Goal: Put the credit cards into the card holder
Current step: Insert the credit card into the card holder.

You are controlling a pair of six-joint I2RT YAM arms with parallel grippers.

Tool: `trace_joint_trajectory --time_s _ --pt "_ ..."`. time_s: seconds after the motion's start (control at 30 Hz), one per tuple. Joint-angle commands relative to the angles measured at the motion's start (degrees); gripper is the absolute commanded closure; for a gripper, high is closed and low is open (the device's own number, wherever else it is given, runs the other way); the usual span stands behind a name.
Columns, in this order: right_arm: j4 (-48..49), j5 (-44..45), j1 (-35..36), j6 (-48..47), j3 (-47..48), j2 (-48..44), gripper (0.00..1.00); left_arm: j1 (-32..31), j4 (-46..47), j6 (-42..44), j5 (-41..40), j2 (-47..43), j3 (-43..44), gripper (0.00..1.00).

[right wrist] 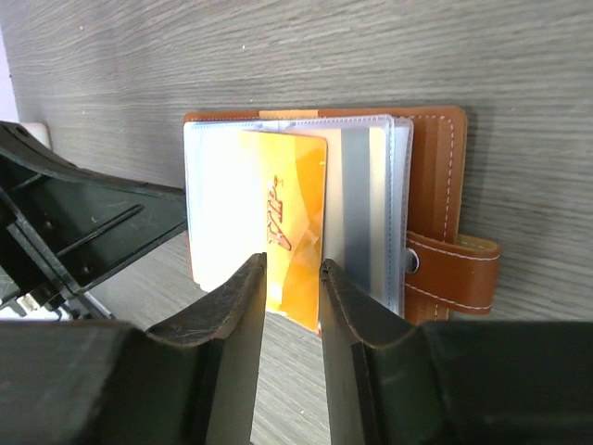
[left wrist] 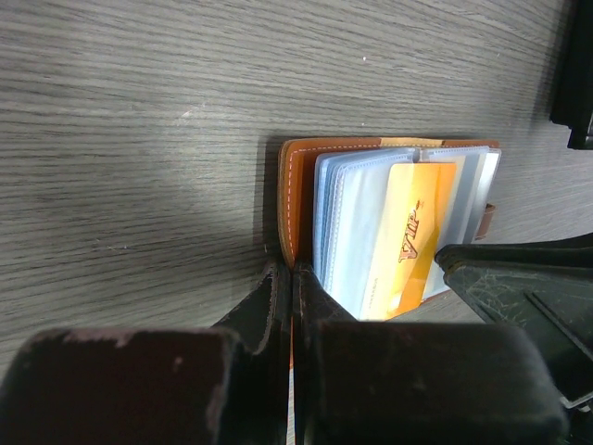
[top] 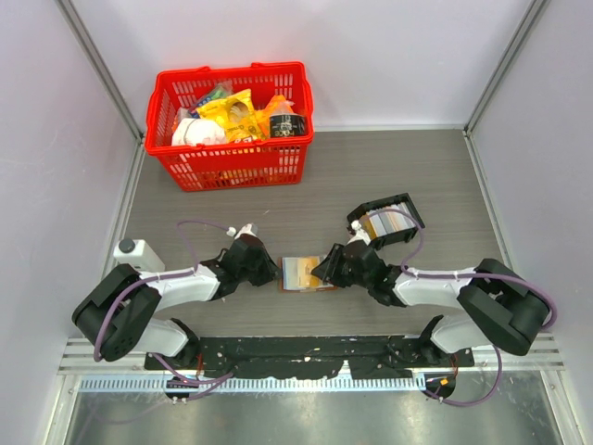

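Tabletop card holder containing yellow-orange card

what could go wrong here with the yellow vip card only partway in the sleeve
1. The yellow VIP card sticks out of the clear sleeve, and the right gripper has its jaws slightly apart around its edge; if they have let go, pulling back might drag the card out.
2. The left gripper is shut on the brown card holder edge alone; a hard push could slide or twist it.
3. Both grippers sit close together, so they might collide.
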Motion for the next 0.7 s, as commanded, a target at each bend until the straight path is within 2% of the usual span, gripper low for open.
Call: trace_joint_trajectory --time_s 0.0,0.4,0.67 --pt "-3.6 3.0 0.1 -4.1 3.7 -0.3 0.65 -0.1 -11.1 2.6 -2.7 3.1 -2.9 1.0" --pt "1.1 -4.2 0.1 -5.6 8.2 9.6 0.65 -0.1 -10.3 2.9 -2.0 4.2 -2.5 1.0" --pt "2.8 -7.6 0.0 -9.1 9.7 10.4 0.65 -0.2 -10.4 3.1 -1.9 4.4 -2.3 1.0"
